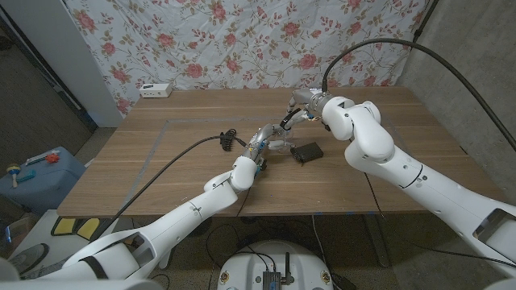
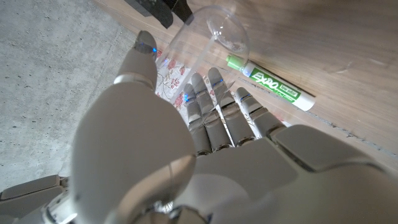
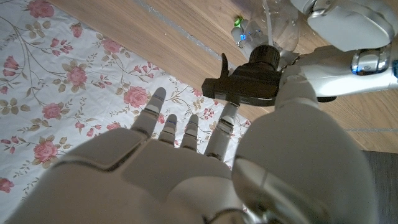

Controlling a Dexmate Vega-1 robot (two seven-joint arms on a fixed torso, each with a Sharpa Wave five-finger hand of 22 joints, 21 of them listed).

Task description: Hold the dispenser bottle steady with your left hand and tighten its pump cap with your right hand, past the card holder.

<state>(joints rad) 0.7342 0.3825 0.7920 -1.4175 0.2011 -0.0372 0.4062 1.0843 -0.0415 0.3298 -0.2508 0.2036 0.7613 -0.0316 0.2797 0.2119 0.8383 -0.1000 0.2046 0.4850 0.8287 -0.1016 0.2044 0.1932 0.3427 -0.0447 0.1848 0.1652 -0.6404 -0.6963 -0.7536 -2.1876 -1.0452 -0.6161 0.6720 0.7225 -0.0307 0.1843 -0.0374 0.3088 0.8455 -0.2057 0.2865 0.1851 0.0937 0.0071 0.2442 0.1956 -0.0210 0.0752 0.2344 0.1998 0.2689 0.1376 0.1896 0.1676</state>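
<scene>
A clear dispenser bottle (image 1: 276, 144) (image 2: 208, 34) stands tilted near the table's middle. My left hand (image 1: 259, 151) (image 2: 211, 124) wraps its fingers around the bottle's body. The black pump cap (image 1: 284, 125) (image 3: 249, 81) sits on the bottle's neck. My right hand (image 1: 304, 104) (image 3: 186, 162) reaches it from the far side, with the thumb against the cap's collar and a finger under the pump head; the other fingers are spread. The black card holder (image 1: 307, 151) lies just to the right of the bottle, on the near side of my right hand.
A green Expo marker (image 2: 270, 84) lies on the wood beside the bottle. A white box (image 1: 156, 90) sits at the table's back left. A flowered cloth hangs behind the table. A cable trails from my left arm across the tabletop.
</scene>
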